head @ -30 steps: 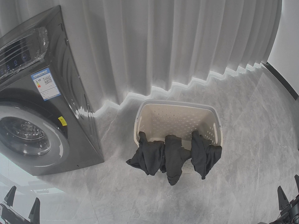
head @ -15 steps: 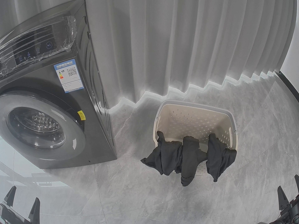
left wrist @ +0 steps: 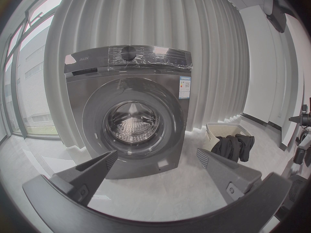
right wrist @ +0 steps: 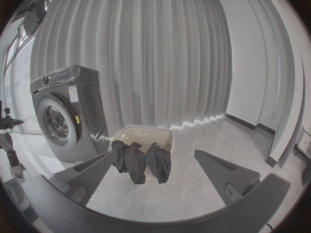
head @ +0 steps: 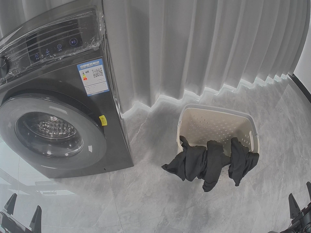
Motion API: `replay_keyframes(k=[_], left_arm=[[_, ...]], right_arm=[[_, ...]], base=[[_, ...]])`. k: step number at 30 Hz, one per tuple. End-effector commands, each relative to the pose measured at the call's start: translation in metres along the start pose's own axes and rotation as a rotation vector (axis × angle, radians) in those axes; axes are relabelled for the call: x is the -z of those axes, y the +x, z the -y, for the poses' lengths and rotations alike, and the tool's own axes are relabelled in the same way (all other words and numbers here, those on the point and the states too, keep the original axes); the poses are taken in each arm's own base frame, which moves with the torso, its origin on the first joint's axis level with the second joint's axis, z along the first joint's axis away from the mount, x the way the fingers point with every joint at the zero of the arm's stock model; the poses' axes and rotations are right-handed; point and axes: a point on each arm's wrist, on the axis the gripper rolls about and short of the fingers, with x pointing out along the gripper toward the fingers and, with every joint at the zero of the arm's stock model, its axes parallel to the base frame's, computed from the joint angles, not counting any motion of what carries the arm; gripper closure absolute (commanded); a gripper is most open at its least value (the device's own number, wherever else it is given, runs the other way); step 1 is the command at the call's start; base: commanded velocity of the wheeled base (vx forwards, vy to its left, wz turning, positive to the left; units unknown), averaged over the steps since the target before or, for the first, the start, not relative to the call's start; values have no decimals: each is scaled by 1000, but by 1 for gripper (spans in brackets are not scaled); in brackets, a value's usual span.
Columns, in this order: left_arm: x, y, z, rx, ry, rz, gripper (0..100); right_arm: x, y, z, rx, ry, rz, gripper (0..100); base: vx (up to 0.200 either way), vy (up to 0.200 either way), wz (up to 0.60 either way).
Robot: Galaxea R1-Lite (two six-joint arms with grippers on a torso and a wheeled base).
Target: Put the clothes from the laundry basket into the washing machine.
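On the grey floor (head: 155, 198) by the curtain (head: 194, 42), we see dark clothes (head: 207, 160) draped over the laundry basket (head: 220, 109), well apart from both grippers.

We count three dark bundles of clothes, side by side and touching, hanging over the basket's near rim, the one that faces us. One cream basket stands to the right of one grey washing machine (head: 64, 91), near it but not touching. We have two grippers. The left gripper (left wrist: 156, 152) has its fingers spread wide and faces the machine's round drum window. The right gripper (right wrist: 155, 152), spread just as wide, faces the basket and the clothes, which lie ahead of it on the floor.
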Motion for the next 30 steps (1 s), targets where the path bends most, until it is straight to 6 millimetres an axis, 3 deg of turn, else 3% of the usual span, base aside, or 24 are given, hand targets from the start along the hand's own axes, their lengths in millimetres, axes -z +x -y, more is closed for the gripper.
replay_keyframes(k=[1, 9, 26, 30], left_arm=[[5, 0, 0, -1, 0, 0, 0], [5, 0, 0, 1, 0, 0, 0], [5, 0, 0, 1, -3, 0, 0], [5, 0, 0, -1, -3, 0, 0]], right_arm=[[5, 0, 0, -1, -1, -1, 0], [5, 0, 0, -1, -1, -1, 0], [5, 0, 0, -1, -1, -1, 0], [5, 0, 0, -1, 1, -1, 0]], base=[[0, 0, 600], [0, 0, 600], [0, 0, 0], [0, 200, 0]])
